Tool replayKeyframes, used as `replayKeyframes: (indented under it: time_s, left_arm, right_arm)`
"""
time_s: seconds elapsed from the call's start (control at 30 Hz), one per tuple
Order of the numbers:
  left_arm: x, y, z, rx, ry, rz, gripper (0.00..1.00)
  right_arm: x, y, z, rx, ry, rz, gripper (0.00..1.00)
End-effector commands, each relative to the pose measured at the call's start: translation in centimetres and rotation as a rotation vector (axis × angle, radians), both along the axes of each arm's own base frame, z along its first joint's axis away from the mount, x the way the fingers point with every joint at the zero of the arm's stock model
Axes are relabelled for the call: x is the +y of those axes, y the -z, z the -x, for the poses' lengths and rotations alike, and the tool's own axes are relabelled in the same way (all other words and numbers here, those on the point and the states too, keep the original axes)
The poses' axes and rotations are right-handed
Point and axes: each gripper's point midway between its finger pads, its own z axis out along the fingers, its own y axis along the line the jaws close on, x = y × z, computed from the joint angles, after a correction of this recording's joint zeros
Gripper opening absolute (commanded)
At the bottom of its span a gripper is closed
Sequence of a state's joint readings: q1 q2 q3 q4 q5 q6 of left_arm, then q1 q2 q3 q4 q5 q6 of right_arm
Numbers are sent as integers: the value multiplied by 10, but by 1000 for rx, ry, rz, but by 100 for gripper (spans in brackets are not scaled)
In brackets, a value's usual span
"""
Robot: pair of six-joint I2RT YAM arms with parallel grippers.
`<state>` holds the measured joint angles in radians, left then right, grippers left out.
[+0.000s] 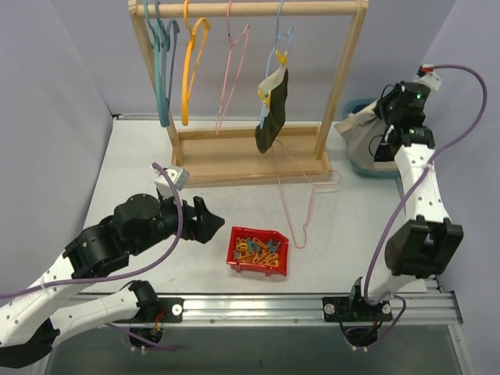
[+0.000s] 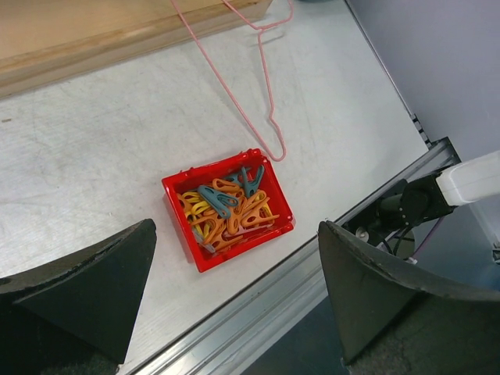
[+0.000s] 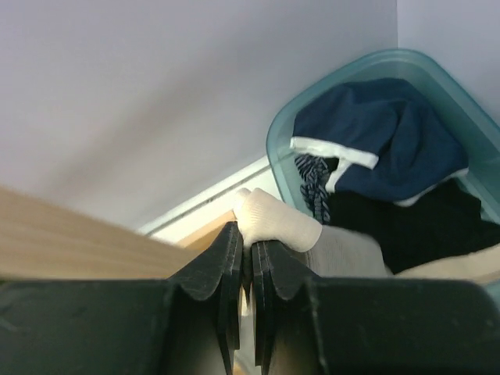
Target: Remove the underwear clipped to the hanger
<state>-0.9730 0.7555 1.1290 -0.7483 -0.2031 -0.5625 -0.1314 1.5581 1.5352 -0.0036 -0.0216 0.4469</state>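
A dark olive-black brief [image 1: 273, 112] hangs clipped to a light blue hanger [image 1: 280, 55] on the wooden rack [image 1: 250, 152]. My right gripper [image 1: 380, 129] is shut on the pale waistband [image 3: 275, 220] of the grey-beige brief [image 1: 357, 131] and holds it over the teal bin [image 1: 367, 166] at the far right. The navy brief [image 3: 375, 133] lies inside that bin [image 3: 277, 133]. My left gripper [image 1: 205, 221] is open and empty, high over the table left of the red clip tray [image 1: 258, 251].
Teal, orange and pink empty hangers [image 1: 187, 62] hang on the rack. A pink wire hanger [image 1: 308, 195] lies on the table by the rack's base. The red tray [image 2: 226, 207] holds several orange, yellow and blue clips. The table's metal front rail [image 2: 258, 312] runs near the tray.
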Motion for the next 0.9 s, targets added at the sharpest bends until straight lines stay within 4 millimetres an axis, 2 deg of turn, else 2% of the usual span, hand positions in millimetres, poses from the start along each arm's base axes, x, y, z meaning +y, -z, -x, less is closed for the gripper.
replayKeyframes:
  time_s: [0.0, 0.03, 0.07, 0.1, 0.13, 0.17, 0.23, 0.27, 0.33, 0.37, 0.43, 0.47, 0.5, 0.53, 0.6, 0.63, 0.67, 0.7, 0.73, 0.77, 0.8, 0.83, 0.87]
  left_arm:
    - [-7, -12, -5, -63, 16, 45, 94]
    - [-6, -12, -7, -66, 10, 44, 94]
    - [-5, -8, -7, -67, 8, 39, 94]
    - [-3, -9, -7, -75, 5, 44, 94]
    - [-1, -8, -8, -78, -8, 41, 94]
    - [1, -7, -9, -79, -15, 40, 94]
    - [6, -3, -10, -84, -38, 34, 94]
    - [9, -2, -11, -86, -49, 32, 94]
    - [11, 1, -13, -90, -60, 31, 94]
    - [12, 2, -14, -88, -67, 31, 94]
    - [12, 7, -14, -82, -71, 26, 94]
    - [12, 10, -15, -79, -73, 23, 94]
    - [11, 12, -15, -72, -74, 18, 94]
    - [11, 14, -15, -68, -72, 15, 94]
    - [12, 17, -16, -61, -77, 7, 94]
    - [13, 16, -16, -61, -79, 9, 94]
    - [13, 16, -16, -63, -81, 9, 94]
    - [14, 15, -17, -70, -83, 9, 94]
    - [15, 16, -18, -71, -91, 5, 94]
    - [16, 15, -20, -73, -96, 1, 94]
    - [16, 16, -20, -76, -97, -6, 94]
    - [17, 17, -21, -74, -96, -8, 94]
    - [17, 17, -21, -76, -96, -8, 94]
  right_arm:
    - [-24, -57, -34, -187, 88, 53, 0]
    - [-26, -68, -41, -221, 102, 58, 0]
    - [-30, -67, -48, -221, 118, 64, 0]
    - [-35, -55, -59, -202, 132, 73, 0]
    - [-40, -66, -64, -238, 152, 86, 0]
    - [-46, -66, -67, -249, 182, 96, 0]
    - [-53, -51, -80, -216, 200, 126, 0]
    - [-61, -51, -82, -212, 231, 135, 0]
    - [-74, -17, -91, -152, 272, 125, 0]
    - [-88, 4, -91, -111, 294, 112, 0]
    - [-94, 52, -101, -30, 278, 79, 0]
    - [-98, 68, -101, 2, 280, 74, 5]
    - [-101, 95, -103, 51, 270, 64, 14]
    - [-101, 107, -102, 82, 260, 55, 43]
    - [-100, 122, -103, 108, 229, 23, 62]
    - [-98, 122, -101, 110, 224, 7, 82]
    - [-94, 117, -101, 95, 219, -22, 87]
    - [-91, 97, -97, 58, 210, -30, 92]
    - [-85, 92, -93, 49, 208, -42, 99]
    - [-81, 80, -88, 32, 211, -40, 100]
    - [-75, 47, -78, -24, 206, -31, 100]
    - [-65, 48, -68, -14, 204, -24, 100]
    - [-60, 38, -58, -30, 208, -26, 100]
